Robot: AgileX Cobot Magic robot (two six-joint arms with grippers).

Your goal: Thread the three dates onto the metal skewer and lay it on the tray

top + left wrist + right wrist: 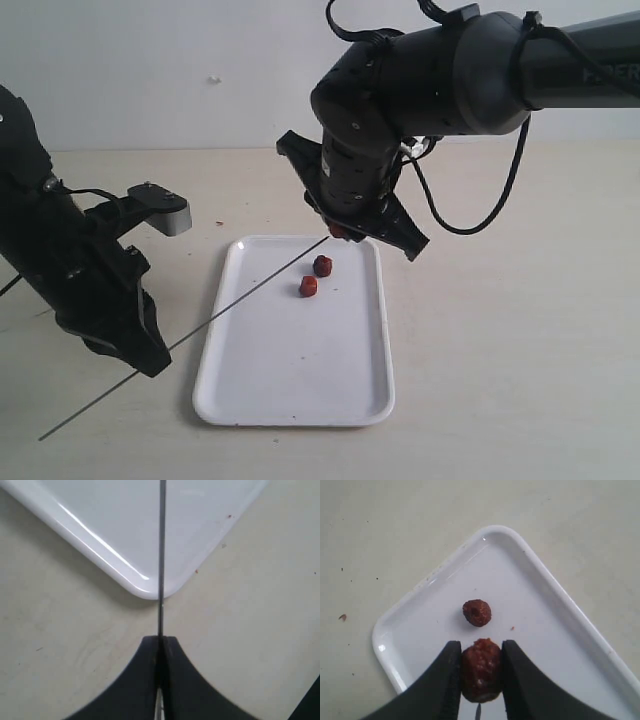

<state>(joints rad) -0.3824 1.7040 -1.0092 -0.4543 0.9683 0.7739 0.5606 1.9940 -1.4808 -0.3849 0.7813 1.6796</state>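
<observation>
Two dates lie loose on the tray (pixel 212 380), which rests on the desk (pixel 500 350). One date (pixel 322 265) and its neighbour date (pixel 309 286) are close together but apart, just under the right gripper (pixel 481 647) and a little toward the left gripper (pixel 160 641). The third date (pixel 480 677) is in the right gripper, which is clenched on its two sides. This leaves the ends of the fruit free for the metal skewer (pixel 250 296) to pass through.

The left gripper is closed tightly on the skewer, with a shorter part sticking out behind it. The long front part reaches out over the tray and rises toward the right gripper. I judge that this slanted hold is chosen so that the tip meets the held date in the air. The tip arrives at this date, but I cannot tell whether it has entered.
</observation>
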